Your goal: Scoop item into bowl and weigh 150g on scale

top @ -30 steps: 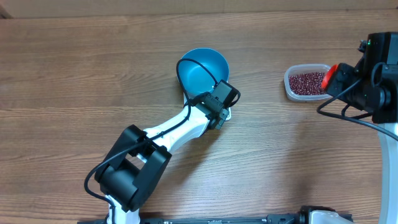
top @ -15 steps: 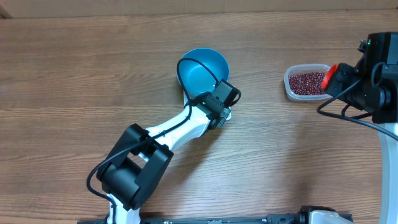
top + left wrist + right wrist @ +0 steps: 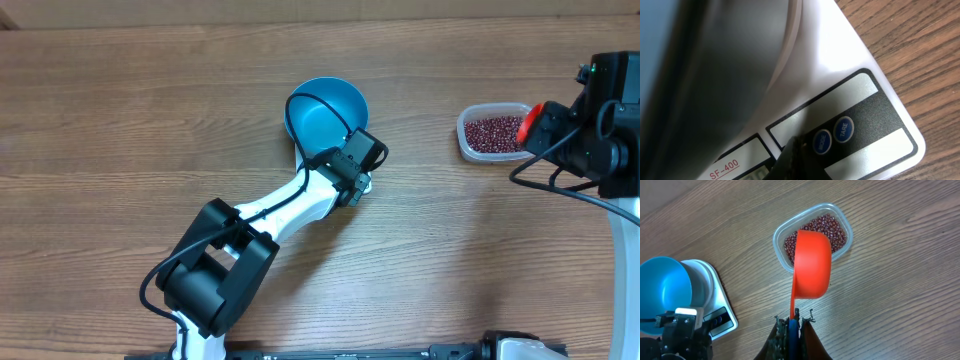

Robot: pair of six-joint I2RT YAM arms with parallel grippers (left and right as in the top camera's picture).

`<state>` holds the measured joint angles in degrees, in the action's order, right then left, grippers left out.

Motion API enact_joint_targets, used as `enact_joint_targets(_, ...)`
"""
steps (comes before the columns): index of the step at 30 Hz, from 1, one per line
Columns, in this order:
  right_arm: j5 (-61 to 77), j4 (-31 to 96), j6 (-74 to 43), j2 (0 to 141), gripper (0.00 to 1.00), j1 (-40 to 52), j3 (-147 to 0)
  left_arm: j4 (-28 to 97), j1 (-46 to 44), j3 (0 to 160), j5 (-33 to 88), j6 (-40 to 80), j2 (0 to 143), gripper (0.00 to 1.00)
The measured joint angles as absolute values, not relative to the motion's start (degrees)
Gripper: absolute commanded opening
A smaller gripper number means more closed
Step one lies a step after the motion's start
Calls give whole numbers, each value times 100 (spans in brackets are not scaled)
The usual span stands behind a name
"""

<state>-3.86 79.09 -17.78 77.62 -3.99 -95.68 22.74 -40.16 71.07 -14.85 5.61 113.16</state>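
Smooth round bowl (image 3: 325,110) on flat white scale (image 3: 840,65); orange scoop (image 3: 812,262).

- The left side of the desk (image 3: 110,150) is bare wood with lots of room.
- The left arm (image 3: 290,205) lies slanted across the middle and blocks the way there.
- The left claw (image 3: 794,150), pinched together, sits low at the scale (image 3: 840,75), close beside the bowl (image 3: 325,112).
- The bowl covers most of the scale, and the left arm's cable hangs over part of its open top.
- A bare strip of desk lies between the bowl and the tub (image 3: 468,148).
- The scoop (image 3: 812,265), pinched in the right claw (image 3: 791,322), hangs over the tub and hides some beans (image 3: 837,230).
- The right arm (image 3: 595,130) fills the right edge.
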Motion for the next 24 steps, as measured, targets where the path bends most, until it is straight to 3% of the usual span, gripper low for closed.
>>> enact_joint_targets(17,-384,7907,-1778,7762,4,-399,-9568,3004,-4042,7192,-1367,561,10541,4)
enact_joint_targets(18,-386,7907,-1778,7762,4,-399,-9568,3072,-4045,7194,-1339,561,10368,16)
enact_joint_targets(19,-384,7905,-1778,7765,4,-397,-9568,3162,-4053,7194,-1306,558,10171,48)
enact_joint_targets(20,-384,7902,-1778,7765,4,-399,-9568,3227,-4056,7194,-1262,558,9996,100)
enact_joint_targets(24,-386,7896,-1778,7765,4,-399,-9568,3573,-4053,7199,-1177,576,9378,99)
